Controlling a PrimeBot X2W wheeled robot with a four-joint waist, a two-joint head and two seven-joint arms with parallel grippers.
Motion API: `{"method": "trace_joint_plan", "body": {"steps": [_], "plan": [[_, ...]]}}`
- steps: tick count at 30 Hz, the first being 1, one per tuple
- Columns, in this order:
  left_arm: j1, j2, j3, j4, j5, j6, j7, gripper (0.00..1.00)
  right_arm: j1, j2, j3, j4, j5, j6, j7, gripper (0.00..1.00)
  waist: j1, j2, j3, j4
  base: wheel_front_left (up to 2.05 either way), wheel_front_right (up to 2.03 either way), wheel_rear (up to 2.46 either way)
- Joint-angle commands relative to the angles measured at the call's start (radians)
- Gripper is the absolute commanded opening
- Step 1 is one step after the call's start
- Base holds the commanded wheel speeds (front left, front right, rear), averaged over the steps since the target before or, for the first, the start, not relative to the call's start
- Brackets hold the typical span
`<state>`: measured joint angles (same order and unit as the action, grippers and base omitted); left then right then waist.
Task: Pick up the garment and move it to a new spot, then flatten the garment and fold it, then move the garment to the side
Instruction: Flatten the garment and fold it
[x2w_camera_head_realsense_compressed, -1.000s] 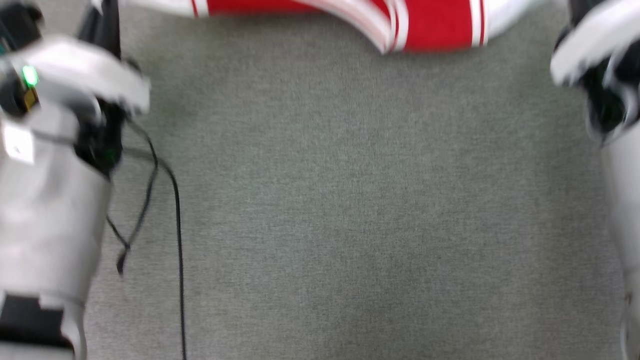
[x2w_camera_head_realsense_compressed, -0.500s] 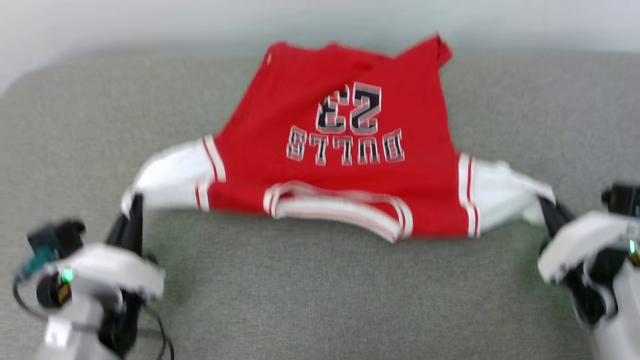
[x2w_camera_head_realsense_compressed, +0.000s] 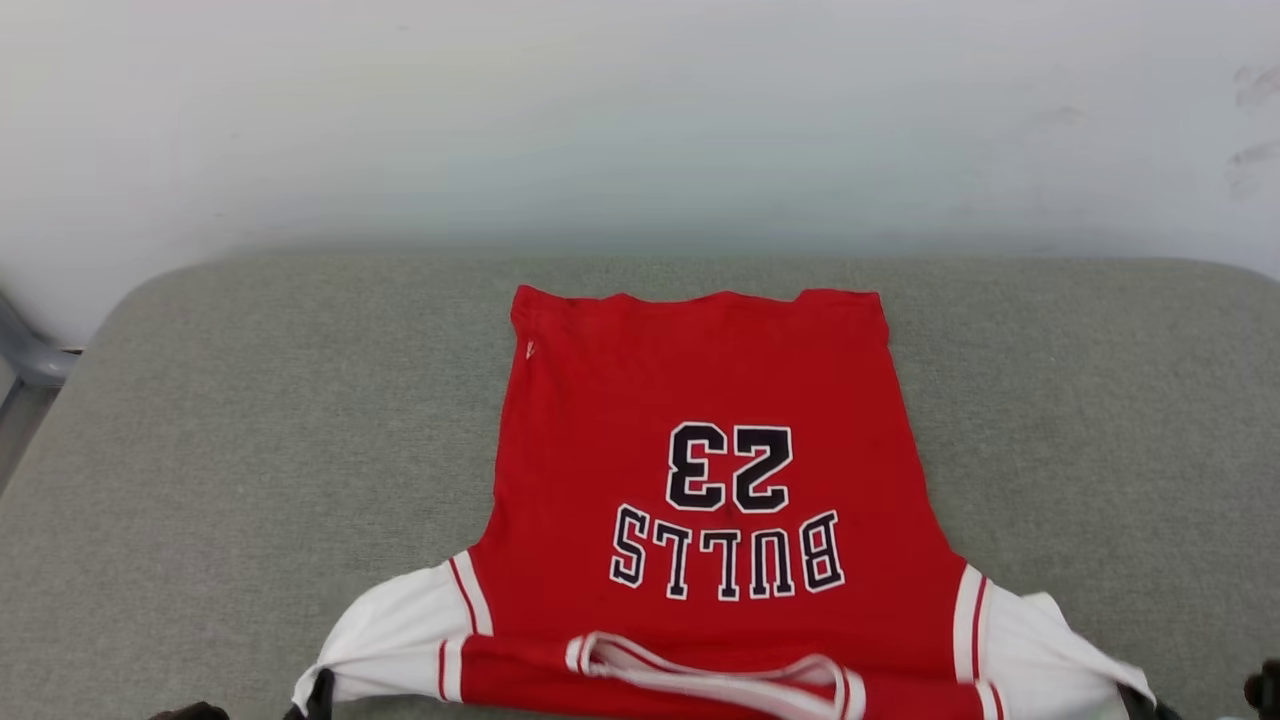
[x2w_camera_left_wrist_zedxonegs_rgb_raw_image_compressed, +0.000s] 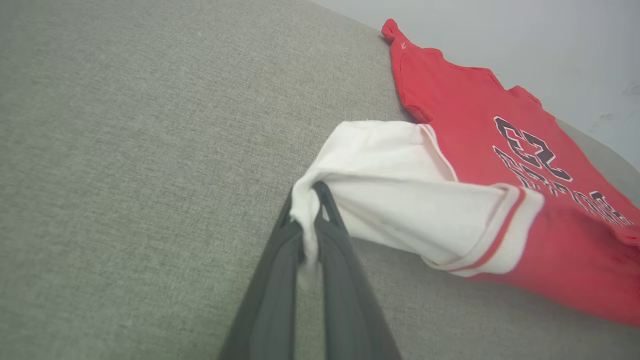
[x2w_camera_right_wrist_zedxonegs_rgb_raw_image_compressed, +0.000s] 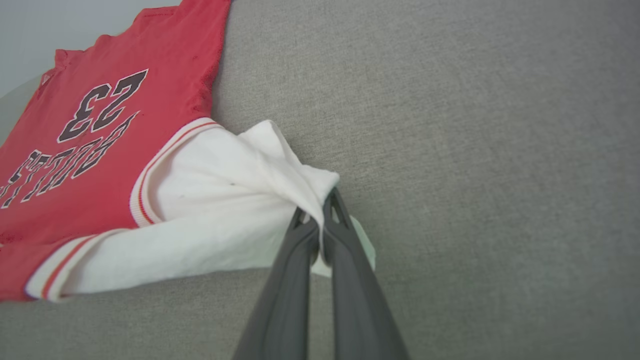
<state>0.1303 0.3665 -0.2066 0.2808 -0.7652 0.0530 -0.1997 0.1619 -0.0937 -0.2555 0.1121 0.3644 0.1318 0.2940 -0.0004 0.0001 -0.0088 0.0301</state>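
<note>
Grey cushion (x2w_camera_head_realsense_compressed: 250, 420) under garment (x2w_camera_head_realsense_compressed: 700, 400), pale wall (x2w_camera_head_realsense_compressed: 640, 120)

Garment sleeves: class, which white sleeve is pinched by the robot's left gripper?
The sleeve at the head view's lower left: the left gripper is shut on its bunched tip. The lower-right sleeve is pinched by the right gripper.

garment (x2w_camera_head_realsense_compressed: 720, 400) chest: "bulls" and "23", black, white-outlined, upside down in head view.

Garment (x2w_camera_head_realsense_compressed: 700, 400) near edge, collar (x2w_camera_head_realsense_compressed: 700, 668) cut off at head view bottom. Sleeve tips (x2w_camera_left_wrist_zedxonegs_rgb_raw_image_compressed: 301, 202) hidden inside grip of left gripper (x2w_camera_left_wrist_zedxonegs_rgb_raw_image_compressed: 306, 192), right gripper (x2w_camera_right_wrist_zedxonegs_rgb_raw_image_compressed: 317, 205). Lettering (x2w_camera_left_wrist_zedxonegs_rgb_raw_image_compressed: 575, 197) blurred in left wrist view.
</note>
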Motion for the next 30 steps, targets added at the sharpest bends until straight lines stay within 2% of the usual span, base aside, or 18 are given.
{"method": "trace_joint_plan", "body": {"steps": [1,6,7,8,9,15,20,24,25,30], "plan": [[0.021,0.004,-0.003,-0.020,-0.003,-0.001,0.007,0.00,0.044,0.009,-0.015,-0.034,-0.014,-0.002,0.018,0.00,0.0004,-0.0001,-0.018,0.012,0.00,0.00,0.00],[0.055,-0.003,-0.022,-0.063,-0.003,0.002,0.015,0.00,0.121,0.035,-0.013,-0.083,-0.047,-0.002,0.054,0.00,0.0004,-0.0001,-0.028,0.019,0.00,0.00,0.00],[0.055,-0.003,-0.027,-0.069,0.001,0.001,0.019,0.00,0.124,0.038,-0.009,-0.080,-0.045,-0.002,0.053,0.16,0.0004,-0.0001,-0.028,0.019,0.00,0.00,0.00],[0.054,-0.003,-0.032,-0.074,0.004,-0.001,0.021,0.00,0.123,0.040,-0.006,-0.074,-0.044,-0.002,0.052,0.48,0.0004,-0.0001,-0.029,0.020,0.00,0.00,0.00],[0.050,-0.003,-0.037,-0.080,0.009,-0.001,0.023,0.00,0.118,0.041,0.003,-0.071,-0.046,-0.002,0.044,1.00,0.0004,-0.0001,-0.028,0.020,0.00,0.00,0.00],[0.025,0.004,-0.065,-0.102,0.027,-0.002,0.039,0.00,0.028,0.043,0.039,-0.085,-0.029,-0.002,-0.094,1.00,0.0004,-0.0001,-0.016,0.028,0.00,0.00,0.00],[-0.002,0.003,-0.075,-0.135,0.047,0.009,0.034,0.00,-0.129,0.015,0.042,-0.017,-0.042,-0.002,-0.156,1.00,0.0004,-0.0001,0.019,0.050,0.00,0.00,0.00],[-0.051,0.006,-0.089,-0.178,0.071,0.004,0.030,0.00,-0.309,-0.029,0.048,0.084,-0.048,-0.002,-0.135,1.00,0.0004,-0.0001,0.092,0.086,0.00,0.00,0.00],[-0.051,0.006,-0.089,-0.178,0.071,0.004,0.030,0.00,-0.309,-0.029,0.048,0.084,-0.048,-0.002,-0.135,1.00,0.0004,-0.0001,0.092,0.086,0.00,0.00,0.00],[-0.131,-0.006,-0.117,-0.216,0.102,-0.011,0.023,0.00,-0.543,-0.108,0.058,0.225,-0.079,-0.002,-0.044,1.00,0.0004,-0.0001,0.195,0.144,0.00,0.00,0.00]]}}
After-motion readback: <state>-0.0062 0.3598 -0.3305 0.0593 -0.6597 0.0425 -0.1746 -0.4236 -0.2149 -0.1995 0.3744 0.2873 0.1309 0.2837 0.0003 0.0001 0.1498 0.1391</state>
